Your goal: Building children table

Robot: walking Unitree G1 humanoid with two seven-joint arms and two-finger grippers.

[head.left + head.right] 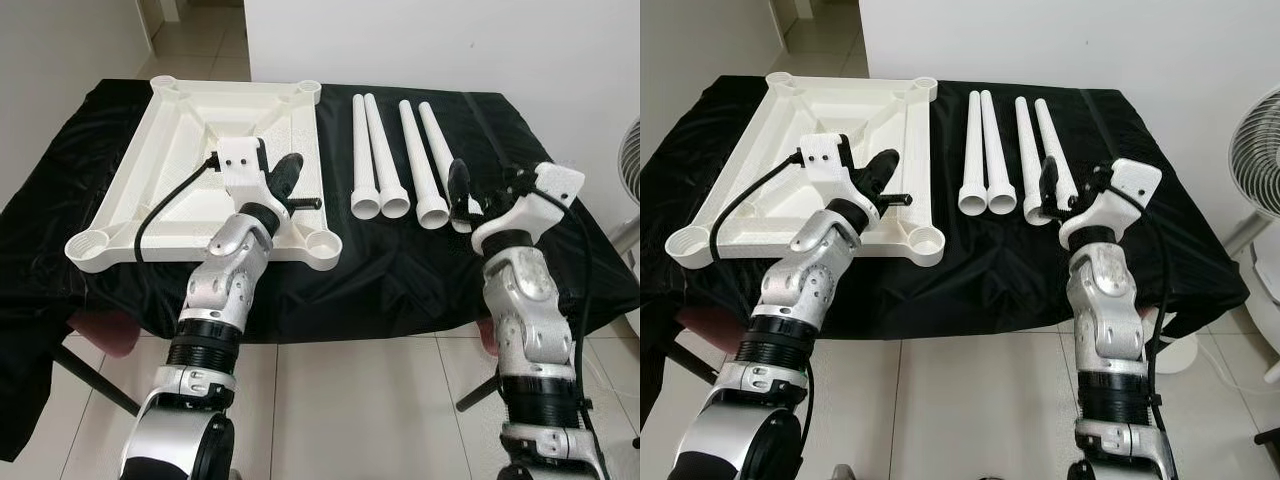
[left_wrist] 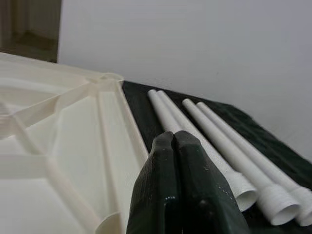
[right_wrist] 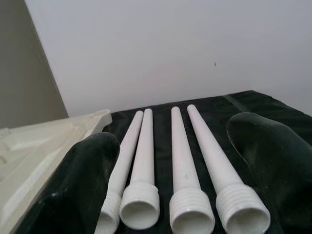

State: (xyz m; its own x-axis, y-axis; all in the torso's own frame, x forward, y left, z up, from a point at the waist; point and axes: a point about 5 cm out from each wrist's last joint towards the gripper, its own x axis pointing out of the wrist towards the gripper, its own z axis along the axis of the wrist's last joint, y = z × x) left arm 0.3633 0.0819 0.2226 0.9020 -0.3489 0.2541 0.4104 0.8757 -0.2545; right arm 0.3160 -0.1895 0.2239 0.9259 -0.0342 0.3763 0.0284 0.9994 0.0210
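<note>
Left gripper (image 1: 300, 185) fingers together over one tabletop (image 1: 190, 130); right gripper (image 3: 175, 190) fingers apart before four legs (image 1: 400, 150).

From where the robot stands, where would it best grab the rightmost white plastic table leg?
Probably just behind the threaded collar of the rightmost white plastic table leg, coming from above. It lies flat on the black cloth, wide end toward the robot, and the open right hand is already at that end.

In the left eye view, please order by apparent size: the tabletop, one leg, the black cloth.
1. Black cloth
2. Tabletop
3. One leg; the four legs look alike.
</note>
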